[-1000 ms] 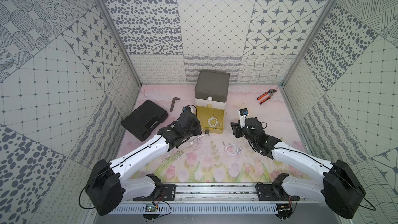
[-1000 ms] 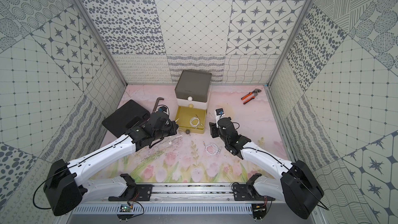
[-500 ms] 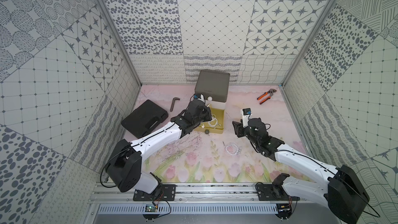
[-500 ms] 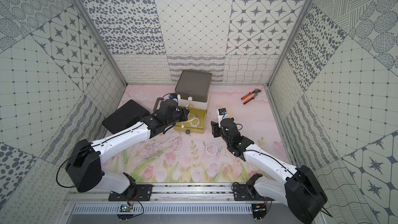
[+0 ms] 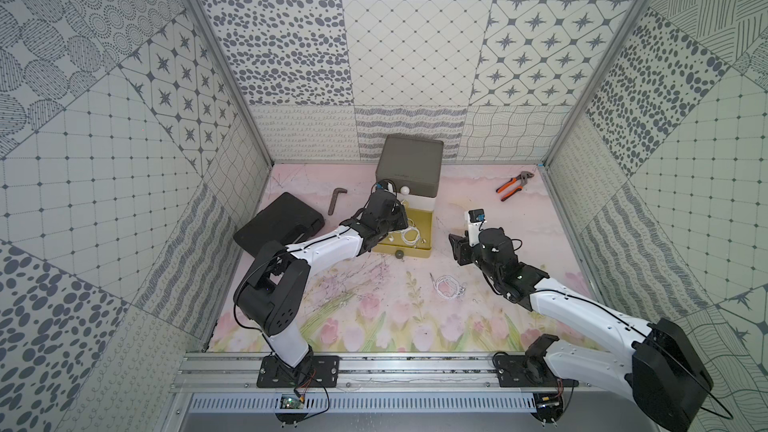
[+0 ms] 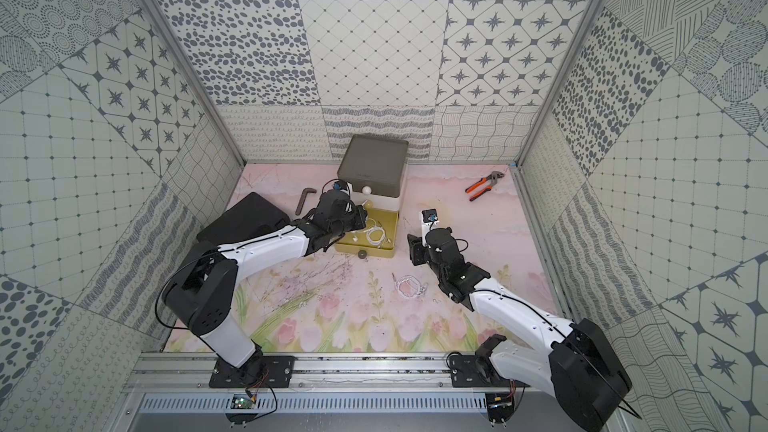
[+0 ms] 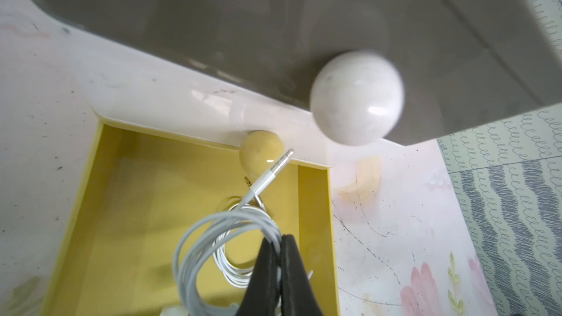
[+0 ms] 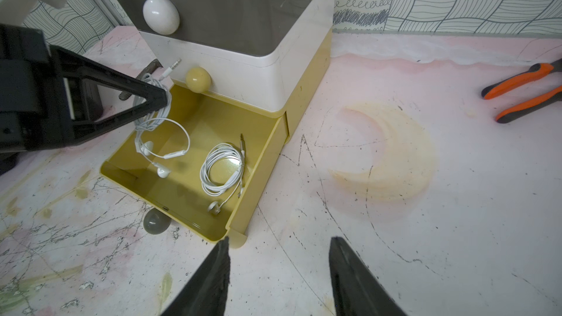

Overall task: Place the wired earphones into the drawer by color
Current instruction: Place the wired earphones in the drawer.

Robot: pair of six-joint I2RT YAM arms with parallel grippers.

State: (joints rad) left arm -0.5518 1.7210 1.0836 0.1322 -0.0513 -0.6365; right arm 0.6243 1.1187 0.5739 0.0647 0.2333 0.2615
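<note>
The cabinet (image 5: 409,168) was dark grey on top and white in the middle, with a mustard-yellow drawer (image 8: 258,159) at the bottom; it had a white knob (image 8: 161,15), a yellow knob (image 8: 198,79) and a grey knob (image 8: 156,221). The earphones (image 8: 225,151) were white, the left tool (image 8: 164,98) black. The pliers (image 5: 513,187) at far right had orange handles, the case (image 5: 278,228) at left was black, and the bench (image 5: 374,305) showed pink tulips.
</note>
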